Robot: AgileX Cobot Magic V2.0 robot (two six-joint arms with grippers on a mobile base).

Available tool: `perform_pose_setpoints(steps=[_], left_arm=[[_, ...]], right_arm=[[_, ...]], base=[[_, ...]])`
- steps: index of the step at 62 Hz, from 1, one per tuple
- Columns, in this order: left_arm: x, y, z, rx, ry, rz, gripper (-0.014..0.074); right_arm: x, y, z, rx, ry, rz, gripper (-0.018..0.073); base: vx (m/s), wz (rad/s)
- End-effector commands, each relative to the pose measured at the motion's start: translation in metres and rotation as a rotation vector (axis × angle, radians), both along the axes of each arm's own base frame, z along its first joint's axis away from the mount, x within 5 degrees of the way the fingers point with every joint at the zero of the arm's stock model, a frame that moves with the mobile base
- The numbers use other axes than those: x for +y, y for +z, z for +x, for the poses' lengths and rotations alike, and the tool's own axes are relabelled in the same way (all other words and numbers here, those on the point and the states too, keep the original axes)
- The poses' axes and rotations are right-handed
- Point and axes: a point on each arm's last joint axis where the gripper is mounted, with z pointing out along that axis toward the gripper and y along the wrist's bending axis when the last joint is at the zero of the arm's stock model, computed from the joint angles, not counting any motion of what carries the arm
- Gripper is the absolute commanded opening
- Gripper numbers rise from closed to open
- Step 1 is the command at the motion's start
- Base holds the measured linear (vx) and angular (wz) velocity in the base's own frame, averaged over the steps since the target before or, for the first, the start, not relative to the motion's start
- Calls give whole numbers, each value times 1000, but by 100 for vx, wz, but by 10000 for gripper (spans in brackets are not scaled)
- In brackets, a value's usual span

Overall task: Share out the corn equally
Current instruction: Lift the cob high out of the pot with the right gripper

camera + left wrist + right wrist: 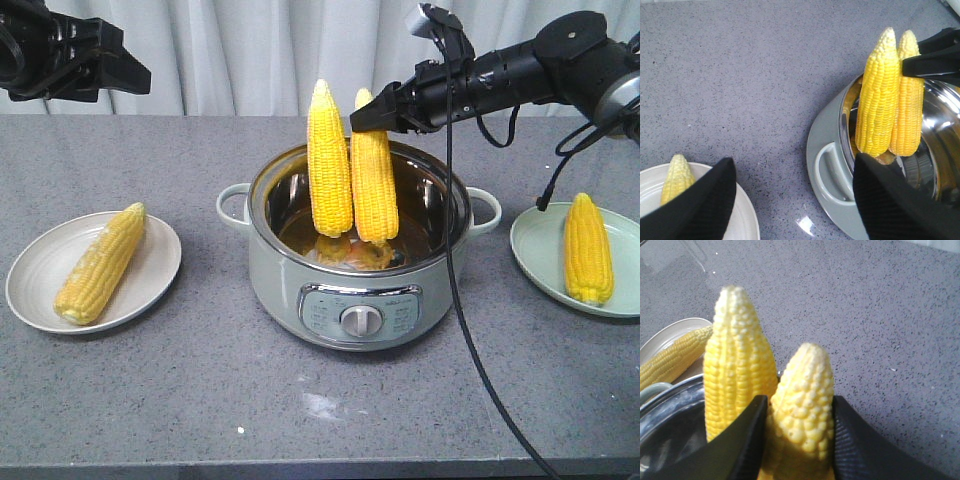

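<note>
Black right gripper [799, 412] clamped near tip of bright yellow corn cob [804, 385], probably stiff and grippy, three o'clock of twin cob [735, 365]; black left gripper [794, 160] jaws apart.

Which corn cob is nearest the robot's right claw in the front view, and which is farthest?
1. Shorter cob, standing in the pot, clamped by the right gripper.
2. Taller cob, just beside it in the pot.
3. Right-plate cob, at the table's right end.
4. Left-plate cob, paler, at the far left.

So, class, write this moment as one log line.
right hand: shut on shorter cob in pot | left hand: open, empty | taller cob: upright | left plate: pale cob | right plate: yellow cob
</note>
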Motion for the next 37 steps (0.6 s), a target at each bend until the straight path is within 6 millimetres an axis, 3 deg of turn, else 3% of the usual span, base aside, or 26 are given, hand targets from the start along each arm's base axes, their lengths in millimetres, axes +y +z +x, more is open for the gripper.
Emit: perform_pose_setpoints(steps=[1,23,29,37], left_arm=[[-1,27,-11,-104,10,-52,485],[-1,27,-10,-109,14,-56,485],[-4,32,-8,-137,22,-112,485],[-11,43,-6,-229,-15,-244,485]], right_arm=[[-2,67,-20,-172,-6,67,-11],[-4,114,-29,-335,-17,78,-11],[-9,143,-44,-388,-25,97,-9],[-29,200,-87,-477,-41,117,-8]], base=[[0,0],[0,0],[0,0],[0,0]])
